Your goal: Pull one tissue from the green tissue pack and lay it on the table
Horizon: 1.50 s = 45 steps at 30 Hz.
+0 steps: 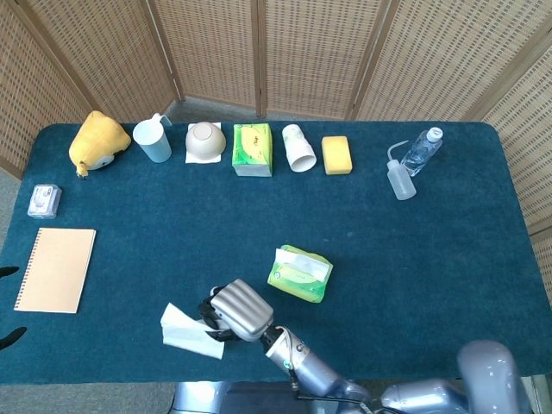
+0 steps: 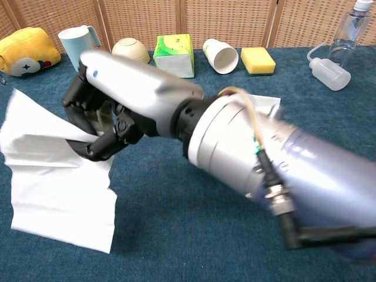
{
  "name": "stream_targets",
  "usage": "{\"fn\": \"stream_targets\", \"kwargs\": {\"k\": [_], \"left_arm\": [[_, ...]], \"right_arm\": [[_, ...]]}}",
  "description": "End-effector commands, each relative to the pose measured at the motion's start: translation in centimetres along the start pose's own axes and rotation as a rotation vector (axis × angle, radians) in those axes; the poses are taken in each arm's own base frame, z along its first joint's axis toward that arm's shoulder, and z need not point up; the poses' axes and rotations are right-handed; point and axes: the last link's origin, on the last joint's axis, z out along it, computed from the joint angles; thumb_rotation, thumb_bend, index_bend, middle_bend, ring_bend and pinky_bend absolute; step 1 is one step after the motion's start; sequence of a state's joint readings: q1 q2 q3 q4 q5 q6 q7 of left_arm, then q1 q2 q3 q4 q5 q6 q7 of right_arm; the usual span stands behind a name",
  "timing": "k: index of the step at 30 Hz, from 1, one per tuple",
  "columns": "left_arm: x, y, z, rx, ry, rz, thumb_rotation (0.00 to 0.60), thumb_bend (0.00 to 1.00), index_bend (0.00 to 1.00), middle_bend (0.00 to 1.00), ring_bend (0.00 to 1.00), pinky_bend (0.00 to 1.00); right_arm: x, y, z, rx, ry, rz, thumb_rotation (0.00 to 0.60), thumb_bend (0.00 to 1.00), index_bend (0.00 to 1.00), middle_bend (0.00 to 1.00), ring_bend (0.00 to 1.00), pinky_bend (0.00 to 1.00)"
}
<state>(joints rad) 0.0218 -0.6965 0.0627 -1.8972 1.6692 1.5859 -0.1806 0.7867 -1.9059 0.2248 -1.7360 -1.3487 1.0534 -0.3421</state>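
Note:
The green tissue pack [image 1: 299, 273] lies flat near the middle of the blue table [image 1: 448, 259], a fresh tissue showing in its slot. My right hand [image 1: 237, 312] is to the pack's front left, close to the table's front edge, and pinches one pulled-out white tissue [image 1: 190, 330]. In the chest view the same hand [image 2: 106, 123] holds the tissue [image 2: 56, 188], which hangs down onto the cloth; the forearm hides the pack. Of the left hand only dark fingertips [image 1: 9, 272] show at the left edge.
Along the back stand a yellow plush [image 1: 97, 141], blue cup [image 1: 153, 140], bowl [image 1: 205, 141], green tissue box [image 1: 252, 148], paper cup [image 1: 299, 147], sponge [image 1: 336, 154], squeeze bottle [image 1: 399, 178] and water bottle [image 1: 422, 150]. A notebook [image 1: 56, 269] and small packet [image 1: 43, 201] lie at the left.

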Motion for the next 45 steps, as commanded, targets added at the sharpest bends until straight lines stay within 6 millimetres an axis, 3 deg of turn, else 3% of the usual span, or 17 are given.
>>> {"fn": "stream_targets", "kwargs": {"k": [1, 3, 4, 6, 7, 8, 10, 11, 14, 19, 25, 30, 34, 37, 38, 40, 45], "left_arm": [[0.0, 0.0, 0.0, -0.004, -0.006, -0.001, 0.6, 0.0, 0.18, 0.0, 0.0, 0.13], [0.0, 0.0, 0.0, -0.005, -0.007, 0.0, 0.6, 0.0, 0.18, 0.0, 0.0, 0.13], [0.0, 0.0, 0.0, -0.005, -0.007, -0.001, 0.6, 0.0, 0.18, 0.0, 0.0, 0.13], [0.0, -0.1, 0.0, -0.004, -0.007, -0.003, 0.6, 0.0, 0.18, 0.0, 0.0, 0.13], [0.0, -0.1, 0.0, -0.002, -0.008, -0.003, 0.6, 0.0, 0.18, 0.0, 0.0, 0.13], [0.0, -0.1, 0.0, -0.001, -0.008, -0.003, 0.6, 0.0, 0.18, 0.0, 0.0, 0.13], [0.0, -0.1, 0.1, 0.0, -0.009, -0.003, 0.6, 0.0, 0.18, 0.0, 0.0, 0.13], [0.0, -0.1, 0.0, 0.001, -0.01, -0.003, 0.6, 0.0, 0.18, 0.0, 0.0, 0.13], [0.0, 0.0, -0.1, -0.001, -0.01, -0.002, 0.6, 0.0, 0.18, 0.0, 0.0, 0.13], [0.0, -0.1, -0.1, 0.002, -0.008, -0.002, 0.6, 0.0, 0.18, 0.0, 0.0, 0.13], [0.0, 0.1, -0.1, -0.002, -0.011, 0.001, 0.6, 0.0, 0.18, 0.0, 0.0, 0.13], [0.0, 0.2, -0.1, -0.002, -0.007, 0.0, 0.6, 0.0, 0.18, 0.0, 0.0, 0.13], [-0.1, 0.5, 0.0, -0.011, -0.006, 0.009, 0.6, 0.0, 0.18, 0.0, 0.0, 0.13], [-0.5, 0.8, 0.0, -0.018, -0.022, 0.019, 0.6, 0.0, 0.18, 0.0, 0.0, 0.13], [-0.6, 1.0, 0.0, -0.022, -0.027, 0.024, 0.6, 0.0, 0.18, 0.0, 0.0, 0.13], [-0.7, 1.2, -0.1, -0.023, -0.028, 0.031, 0.6, 0.0, 0.18, 0.0, 0.0, 0.13], [-1.1, 2.0, -0.5, -0.04, -0.04, 0.05, 0.6, 0.0, 0.18, 0.0, 0.0, 0.13]], "right_arm": [[-1.6, 1.3, 1.2, -0.058, 0.096, -0.03, 0.6, 0.5, 0.75, 0.76, 0.61, 0.87], [-1.6, 1.7, 1.5, -0.066, 0.145, -0.036, 0.6, 0.5, 0.74, 0.75, 0.6, 0.86], [-1.6, 1.9, 1.5, -0.068, 0.157, -0.037, 0.6, 0.49, 0.68, 0.71, 0.56, 0.83], [-1.8, 2.3, 1.4, -0.069, 0.134, -0.036, 0.6, 0.42, 0.41, 0.52, 0.42, 0.72], [-1.7, 2.4, 1.3, -0.07, 0.109, -0.031, 0.6, 0.36, 0.21, 0.36, 0.29, 0.62], [-1.6, 2.5, 1.3, -0.069, 0.094, -0.033, 0.6, 0.27, 0.07, 0.21, 0.17, 0.51], [-1.2, 3.0, 1.2, -0.079, 0.06, -0.057, 0.6, 0.14, 0.0, 0.04, 0.04, 0.33], [-0.9, 3.1, 1.1, -0.084, 0.045, -0.06, 0.6, 0.07, 0.0, 0.0, 0.0, 0.25], [0.5, 3.3, 0.7, -0.1, 0.034, -0.085, 0.6, 0.0, 0.0, 0.0, 0.0, 0.15], [3.5, 3.9, 0.1, -0.106, 0.122, -0.163, 0.6, 0.0, 0.0, 0.0, 0.0, 0.14], [8.3, 7.4, -1.9, -0.144, 0.247, -0.283, 0.6, 0.0, 0.0, 0.0, 0.0, 0.14], [11.1, 11.0, -5.6, -0.181, 0.269, -0.325, 0.6, 0.0, 0.0, 0.0, 0.0, 0.15], [13.0, 13.7, -9.6, -0.205, 0.272, -0.372, 0.6, 0.0, 0.0, 0.0, 0.0, 0.16], [14.0, 15.4, -13.0, -0.24, 0.261, -0.417, 0.6, 0.0, 0.0, 0.0, 0.0, 0.23], [14.3, 15.8, -15.0, -0.26, 0.248, -0.436, 0.6, 0.0, 0.0, 0.0, 0.0, 0.25], [14.6, 16.0, -17.0, -0.286, 0.233, -0.428, 0.6, 0.0, 0.0, 0.0, 0.0, 0.25], [15.5, 16.3, -22.6, -0.39, 0.215, -0.347, 0.6, 0.0, 0.0, 0.0, 0.0, 0.17]]}}
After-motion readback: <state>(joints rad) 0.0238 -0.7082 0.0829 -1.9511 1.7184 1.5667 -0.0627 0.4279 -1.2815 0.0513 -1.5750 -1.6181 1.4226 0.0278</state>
